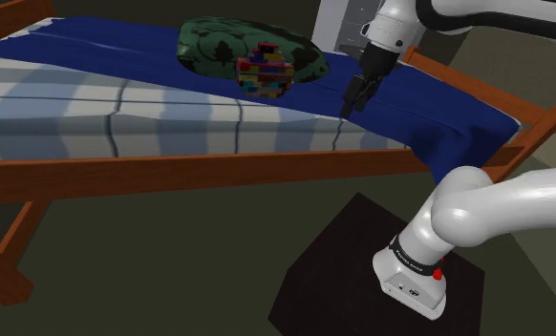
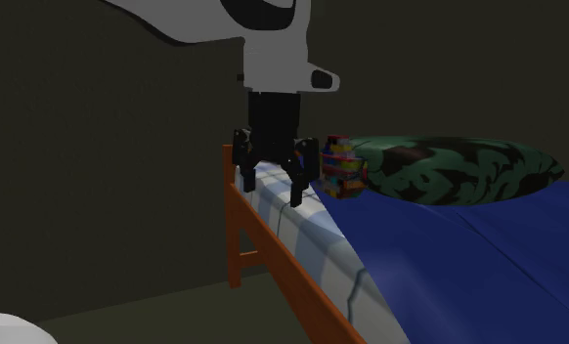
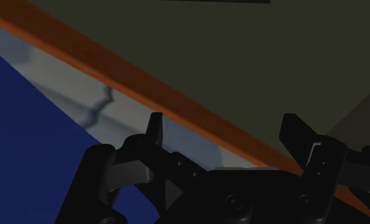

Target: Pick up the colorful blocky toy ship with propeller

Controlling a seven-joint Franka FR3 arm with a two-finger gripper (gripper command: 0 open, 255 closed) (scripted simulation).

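Ship (image 1: 265, 69) lies off to the shoulder view's left of my tool (image 1: 352, 103), against the green pillow (image 1: 204, 43); jaws wide apart, holding nothing.

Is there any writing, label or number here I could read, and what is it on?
Nothing here can be read.
The dark band on the white arm: faint pale marks, too small to read.
The toy ship, green pillow and blue blanket: no writing.
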